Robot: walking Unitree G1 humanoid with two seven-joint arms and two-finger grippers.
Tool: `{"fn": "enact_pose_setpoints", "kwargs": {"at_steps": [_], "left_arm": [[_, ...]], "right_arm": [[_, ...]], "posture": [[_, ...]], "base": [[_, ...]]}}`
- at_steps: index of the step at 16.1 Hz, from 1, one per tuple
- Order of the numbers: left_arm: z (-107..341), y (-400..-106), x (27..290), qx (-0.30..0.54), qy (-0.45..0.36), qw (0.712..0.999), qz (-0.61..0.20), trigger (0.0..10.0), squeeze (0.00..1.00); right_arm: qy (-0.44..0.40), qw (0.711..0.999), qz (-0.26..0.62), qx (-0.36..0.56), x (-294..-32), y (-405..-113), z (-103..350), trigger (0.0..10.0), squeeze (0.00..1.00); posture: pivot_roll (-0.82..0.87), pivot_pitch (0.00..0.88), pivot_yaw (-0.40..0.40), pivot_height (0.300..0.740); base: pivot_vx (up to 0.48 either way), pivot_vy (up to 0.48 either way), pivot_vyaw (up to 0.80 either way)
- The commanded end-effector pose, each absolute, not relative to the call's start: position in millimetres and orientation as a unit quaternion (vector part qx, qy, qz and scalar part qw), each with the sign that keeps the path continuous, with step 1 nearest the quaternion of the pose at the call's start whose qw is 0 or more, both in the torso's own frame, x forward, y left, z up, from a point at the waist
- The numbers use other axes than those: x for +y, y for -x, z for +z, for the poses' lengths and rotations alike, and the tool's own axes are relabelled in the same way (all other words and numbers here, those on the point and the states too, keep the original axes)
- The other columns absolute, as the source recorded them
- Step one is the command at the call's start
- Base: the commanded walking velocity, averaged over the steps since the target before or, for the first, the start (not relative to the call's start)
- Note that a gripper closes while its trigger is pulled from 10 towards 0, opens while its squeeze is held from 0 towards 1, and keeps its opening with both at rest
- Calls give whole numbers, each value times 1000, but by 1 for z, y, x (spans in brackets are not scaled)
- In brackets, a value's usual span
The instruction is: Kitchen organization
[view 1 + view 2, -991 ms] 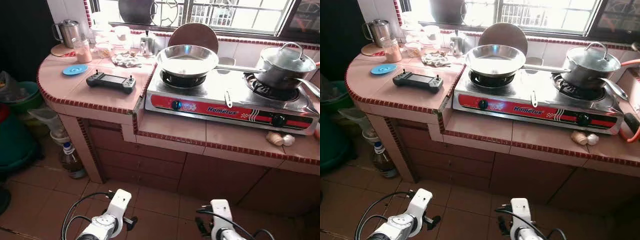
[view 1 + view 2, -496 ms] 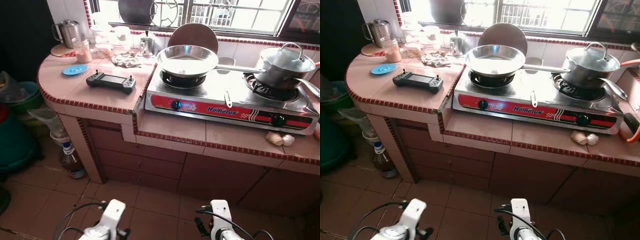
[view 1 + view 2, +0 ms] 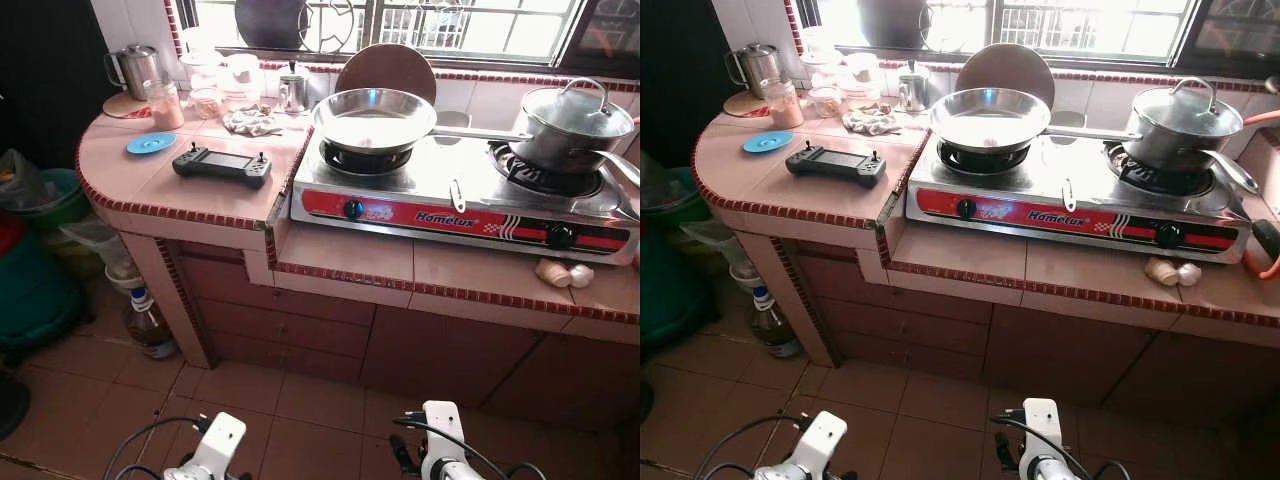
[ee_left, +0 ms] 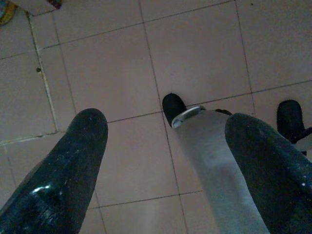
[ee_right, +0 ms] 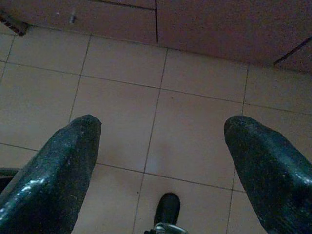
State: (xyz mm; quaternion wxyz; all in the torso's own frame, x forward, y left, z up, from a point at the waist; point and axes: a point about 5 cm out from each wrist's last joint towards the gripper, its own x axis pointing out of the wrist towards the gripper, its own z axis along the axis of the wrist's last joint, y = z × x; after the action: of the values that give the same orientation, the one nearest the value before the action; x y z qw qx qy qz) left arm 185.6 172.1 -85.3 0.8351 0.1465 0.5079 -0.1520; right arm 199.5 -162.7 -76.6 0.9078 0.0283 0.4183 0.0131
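1. We take the gas stove [image 3: 465, 195] as our landmark; it sits on the tiled counter [image 3: 340, 255], its front set back from the counter's red-trimmed edge.
2. A steel pan [image 3: 374, 118] rests on the stove's left burner, a lidded pot [image 3: 575, 125] on its right.
3. Left of the stove lie a black controller [image 3: 222, 163] and a blue lid [image 3: 151, 143], both near the curved counter edge.
4. Below the stove, bare floor tiles [image 3: 310, 400] leave open room.
5. Our left gripper [image 4: 165, 165] and right gripper [image 5: 161, 170] hang low over that floor, fingers spread wide, holding nothing.
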Motion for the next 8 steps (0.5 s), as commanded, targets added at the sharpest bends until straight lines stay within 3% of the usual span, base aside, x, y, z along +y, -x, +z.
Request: {"fn": "enact_pose_setpoints", "kwargs": {"at_steps": [1,8], "left_arm": [[-87,-183,168,508,-154,833,-157,10000,0],[-88,-184,157,507,-151,833,-161,10000,0]], "right_arm": [[-32,905,5,424,-164,-197,-78,10000,0],[-20,901,5,434,-165,-195,-80,10000,0]], "posture": [[97,0,12,740],[101,0,6,740]], "base": [[0,0,0],[0,0,0]]}}
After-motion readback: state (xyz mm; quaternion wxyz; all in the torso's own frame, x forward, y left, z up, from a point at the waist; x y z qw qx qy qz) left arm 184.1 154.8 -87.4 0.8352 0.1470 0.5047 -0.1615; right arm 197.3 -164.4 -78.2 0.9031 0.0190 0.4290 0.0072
